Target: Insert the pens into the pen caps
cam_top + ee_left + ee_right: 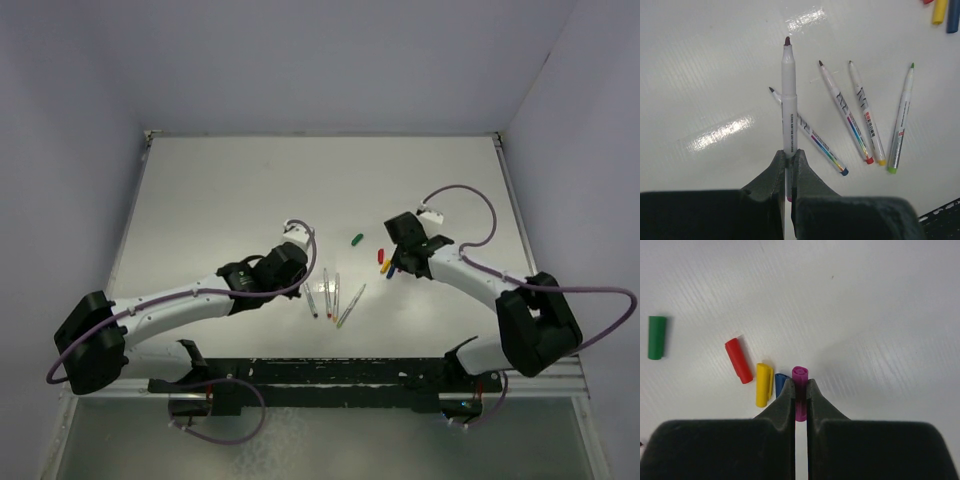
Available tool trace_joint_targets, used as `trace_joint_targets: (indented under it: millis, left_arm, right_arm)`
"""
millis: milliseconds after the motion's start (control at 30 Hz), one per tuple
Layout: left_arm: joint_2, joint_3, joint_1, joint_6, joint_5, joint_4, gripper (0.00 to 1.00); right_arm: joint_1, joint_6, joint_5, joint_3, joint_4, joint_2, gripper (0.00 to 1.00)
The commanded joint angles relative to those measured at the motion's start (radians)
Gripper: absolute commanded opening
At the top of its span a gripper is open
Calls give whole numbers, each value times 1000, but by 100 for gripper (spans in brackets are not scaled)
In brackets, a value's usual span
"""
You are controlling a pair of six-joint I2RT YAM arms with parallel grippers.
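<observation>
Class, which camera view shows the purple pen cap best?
The right wrist view: the purple cap sits centre frame, clamped in the right gripper, open end facing the camera. In the top external view it is too small to make out; the left wrist view misses it.

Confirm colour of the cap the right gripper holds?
The cap is purple, clearest in the right wrist view.

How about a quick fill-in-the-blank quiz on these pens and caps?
The cap clamped in the right end effector is coloured ____.
The left end effector grips one pen, while ____ more lie on the table.
The loose cap lying apart from the other three is ____.
Missing words: purple, four, green.
</observation>
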Motion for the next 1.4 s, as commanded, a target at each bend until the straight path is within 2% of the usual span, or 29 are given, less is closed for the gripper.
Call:
trace_joint_targets:
  millis: [0,300,600,700,900,1367]
  left_arm:
    - [-11,11,-4,85,52,185,0]
    - [-29,-99,-3,80,223,529,0]
    - [37,-117,-4,25,409,794,0]
    - [54,-126,-4,-3,465,894,0]
    - [81,-129,-4,-38,545,994,0]
    - [78,-113,-4,-87,556,1053,0]
  right_arm:
    - [3,-119,63,19,-5,-135,0]
    - [4,-331,46,-55,231,-389,0]
    - [4,-480,-235,-139,563,-561,0]
    - [3,-486,-300,-166,639,-608,0]
    - [4,-476,-397,-221,772,-664,0]
    - [4,-321,-495,-295,1047,-662,0]
